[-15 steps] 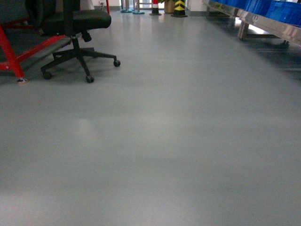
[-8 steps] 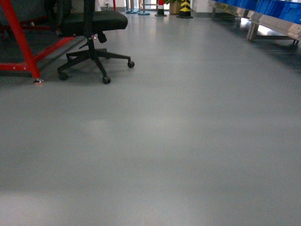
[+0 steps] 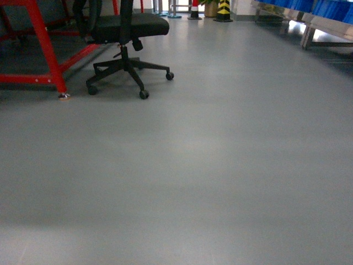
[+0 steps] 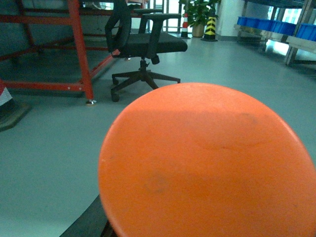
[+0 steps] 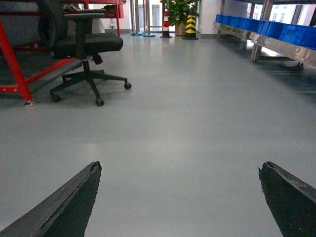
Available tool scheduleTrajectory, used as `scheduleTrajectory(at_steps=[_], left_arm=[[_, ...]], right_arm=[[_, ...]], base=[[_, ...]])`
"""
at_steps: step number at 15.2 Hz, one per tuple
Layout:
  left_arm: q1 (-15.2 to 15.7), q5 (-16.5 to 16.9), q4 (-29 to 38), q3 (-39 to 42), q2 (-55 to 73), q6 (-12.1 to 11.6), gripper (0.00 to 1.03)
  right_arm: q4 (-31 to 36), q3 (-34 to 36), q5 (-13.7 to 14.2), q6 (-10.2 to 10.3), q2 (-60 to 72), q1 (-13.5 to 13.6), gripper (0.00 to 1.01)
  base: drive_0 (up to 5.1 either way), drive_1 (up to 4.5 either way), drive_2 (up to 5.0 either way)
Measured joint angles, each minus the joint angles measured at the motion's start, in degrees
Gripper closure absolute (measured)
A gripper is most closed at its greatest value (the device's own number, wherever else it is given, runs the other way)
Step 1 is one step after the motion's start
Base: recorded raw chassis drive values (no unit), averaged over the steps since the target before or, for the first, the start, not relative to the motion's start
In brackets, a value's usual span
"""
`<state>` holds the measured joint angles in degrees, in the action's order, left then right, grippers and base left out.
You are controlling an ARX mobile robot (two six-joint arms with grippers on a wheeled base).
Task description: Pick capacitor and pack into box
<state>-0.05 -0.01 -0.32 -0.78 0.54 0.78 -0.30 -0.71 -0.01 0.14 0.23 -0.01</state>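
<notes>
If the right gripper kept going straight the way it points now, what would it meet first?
Nothing close: between the open right gripper fingers lies only bare grey floor. The office chair sits off to the left, the shelving with blue bins off to the right. Depth is unclear, but the way looks free.

**Count of things in view**

One office chair (image 3: 124, 33). One red frame (image 3: 47, 49). At least two striped posts (image 3: 223, 10). One potted plant (image 5: 178, 12). One capacitor (image 4: 207, 163). Several blue bins (image 5: 276, 29), number unclear.
</notes>
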Motion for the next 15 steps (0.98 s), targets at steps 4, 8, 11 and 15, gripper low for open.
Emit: scheduleTrajectory(at_steps=[4, 8, 11, 15], left_arm=[[0.0, 0.0, 0.0, 0.0, 0.0, 0.0, 0.59], [0.0, 0.0, 0.0, 0.0, 0.0, 0.0, 0.59], [0.0, 0.0, -0.1, 0.0, 0.0, 0.0, 0.59], [0.0, 0.0, -0.2, 0.0, 0.0, 0.0, 0.59]], right_arm=[[0.0, 0.0, 0.0, 0.0, 0.0, 0.0, 0.03], [-0.1, 0.0, 0.0, 0.0, 0.0, 0.0, 0.03], [0.1, 0.0, 0.0, 0.0, 0.0, 0.0, 0.03], [-0.2, 0.0, 0.0, 0.0, 0.0, 0.0, 0.03]], base=[[-5.0, 2.44, 2.4], [-5.0, 2.44, 2.4], [-5.0, 2.44, 2.4], [-5.0, 2.42, 2.4]])
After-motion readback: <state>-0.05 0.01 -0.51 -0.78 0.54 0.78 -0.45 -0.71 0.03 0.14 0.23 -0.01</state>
